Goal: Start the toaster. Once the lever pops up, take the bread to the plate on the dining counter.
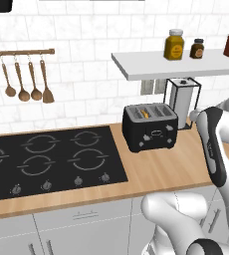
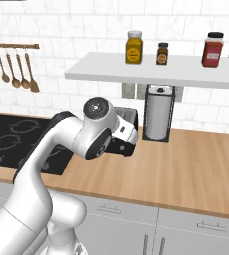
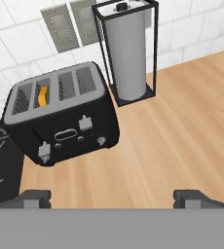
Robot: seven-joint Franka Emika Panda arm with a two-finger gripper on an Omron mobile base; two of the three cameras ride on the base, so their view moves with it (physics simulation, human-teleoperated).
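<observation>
Toaster point(image 3: 60, 116) first: black and boxy, it sits on the wood wall counter point(image 1: 176, 164), just right of the flat black cooktop point(image 1: 47, 159) and just left of the paper towel stand point(image 3: 127, 51). Bread point(image 3: 44, 96) pokes up yellow-orange in one of the left slots, well down inside. On the front face the left small silver lever sits low on its track and the right one high, so by the look of it the toaster is already started on the left, where the bread is. That leaves the rest to do: wait for the pop, lift the slice and carry it away to a plate.

The gripper point(image 3: 114, 197) hangs above and in front of the toaster, fingers spread wide and holding nothing, well apart from the levers.

Room for moving looks fair. Bare counter lies in front of the toaster and off to the right. Tighter spots: the towel stand close on the right, the white shelf point(image 2: 151, 69) with its three jars point(image 2: 134, 47) overhead, and the wall just behind.
</observation>
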